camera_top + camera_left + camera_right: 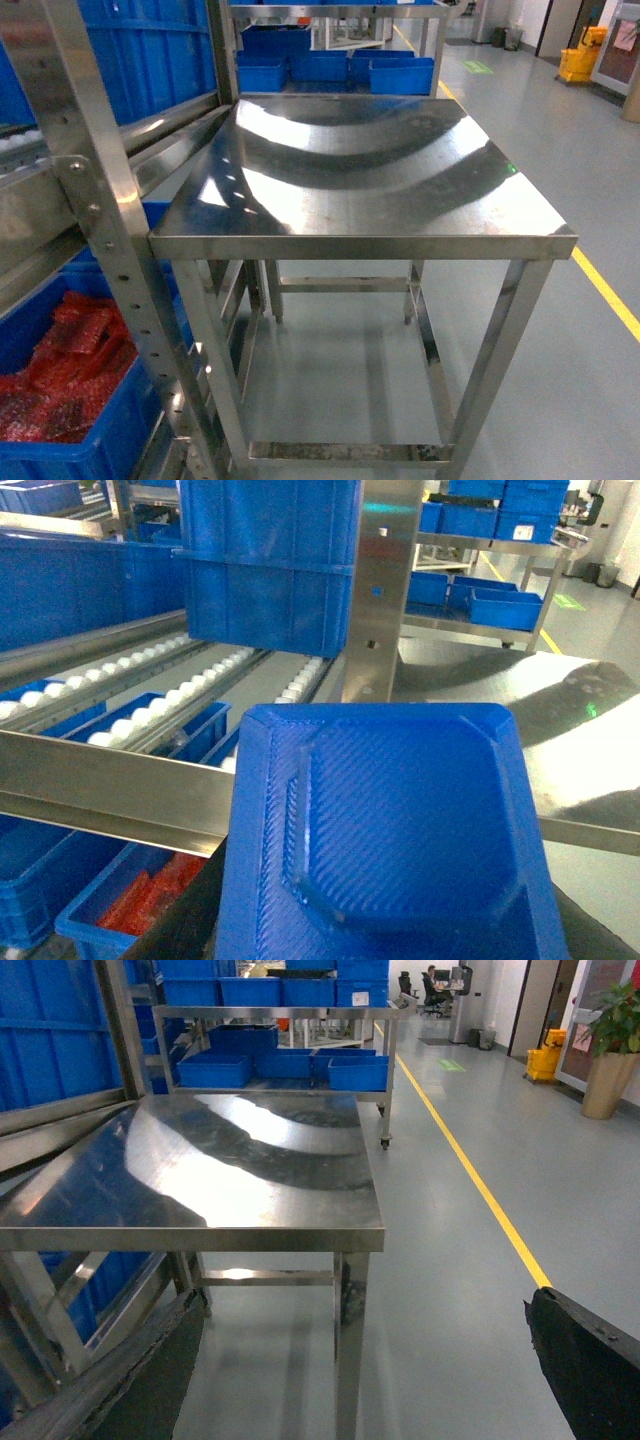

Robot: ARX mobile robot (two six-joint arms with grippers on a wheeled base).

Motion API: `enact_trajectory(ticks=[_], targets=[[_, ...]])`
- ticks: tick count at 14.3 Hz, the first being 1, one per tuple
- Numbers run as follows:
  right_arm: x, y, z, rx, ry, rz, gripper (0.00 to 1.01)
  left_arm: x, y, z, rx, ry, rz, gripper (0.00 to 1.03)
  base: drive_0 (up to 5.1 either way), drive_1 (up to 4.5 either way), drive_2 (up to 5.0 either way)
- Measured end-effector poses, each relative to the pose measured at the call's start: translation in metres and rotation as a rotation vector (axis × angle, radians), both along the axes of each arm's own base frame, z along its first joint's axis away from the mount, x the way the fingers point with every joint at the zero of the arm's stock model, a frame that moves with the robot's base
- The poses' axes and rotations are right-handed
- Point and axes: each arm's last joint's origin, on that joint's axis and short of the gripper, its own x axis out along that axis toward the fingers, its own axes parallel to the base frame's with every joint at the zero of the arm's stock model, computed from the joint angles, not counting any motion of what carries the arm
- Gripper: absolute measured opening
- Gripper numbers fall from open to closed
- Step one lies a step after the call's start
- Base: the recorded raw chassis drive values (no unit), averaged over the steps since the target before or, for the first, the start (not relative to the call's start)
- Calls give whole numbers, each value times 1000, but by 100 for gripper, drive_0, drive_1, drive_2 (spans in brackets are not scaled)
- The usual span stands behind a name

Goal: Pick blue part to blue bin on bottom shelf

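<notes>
steel table [400, 180] fills most of the head view, square top bare and shiny, its sharp front lip running straight across and the open frame underneath. lots of free grey floor [450, 1260] off to its right, with a yellow line [470, 1170] painted along the aisle. no brand or readable writing anywhere i can make out, just some white labels on far-off bins that are too small to read.

rack [90, 220] sits tight against the table's left edge, perforated upright post up front, so not much room on that side. in the left wrist view its roller tracks [150, 695] with white rollers slope back behind a flat steel rail [110, 795], and a big blue crate [265, 570] rests on them. below the rail there's a blue bin [70, 440] with red parts [70, 370] in it.

blue part [400, 830] takes up the bottom of the left wrist view, right up by the camera: a ribbed plastic tray-like shape with chamfered corners and a raised octagonal panel. looks like it's carried at the left gripper, but the fingers are hidden behind it so i can't tell the grip for sure.

right gripper [590, 1360] only shows as a dark edge in each bottom corner, spread wide open.
</notes>
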Motion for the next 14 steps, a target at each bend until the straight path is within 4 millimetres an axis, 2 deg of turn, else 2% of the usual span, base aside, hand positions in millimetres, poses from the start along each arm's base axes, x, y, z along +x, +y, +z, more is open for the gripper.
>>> enact_trajectory(ticks=[14], targets=[[0, 0, 0, 0, -2, 0, 98, 0, 0, 0, 0, -1, 0, 43, -495, 237, 237]])
